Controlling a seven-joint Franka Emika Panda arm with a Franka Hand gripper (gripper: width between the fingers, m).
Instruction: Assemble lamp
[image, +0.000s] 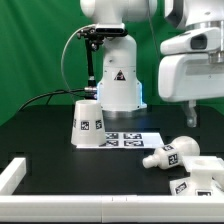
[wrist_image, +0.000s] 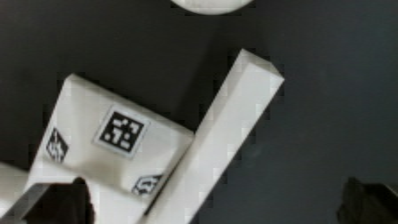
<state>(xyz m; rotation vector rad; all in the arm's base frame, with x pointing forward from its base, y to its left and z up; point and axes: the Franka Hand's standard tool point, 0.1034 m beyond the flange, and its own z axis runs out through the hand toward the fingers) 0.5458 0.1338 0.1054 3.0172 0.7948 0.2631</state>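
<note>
The tapered cone shade (image: 88, 122) stands upright at the exterior view's left. The rounded bulb (image: 168, 153) lies on its side on the black table at the exterior view's right. The angular base (image: 196, 180) lies just in front of the bulb. My gripper (image: 190, 114) hangs well above these two parts and touches nothing. In the wrist view the base (wrist_image: 111, 132) shows its tags below my open gripper (wrist_image: 214, 205). One dark fingertip (wrist_image: 50, 205) overlaps the base's corner. The bulb's round end (wrist_image: 214, 5) peeks in at the frame edge.
The marker board (image: 127, 139) lies flat between the shade and the bulb. A white rail (image: 90, 206) borders the table's front and left side. A white bar (wrist_image: 231, 125) runs beside the base in the wrist view. The white robot pedestal (image: 117, 80) stands behind.
</note>
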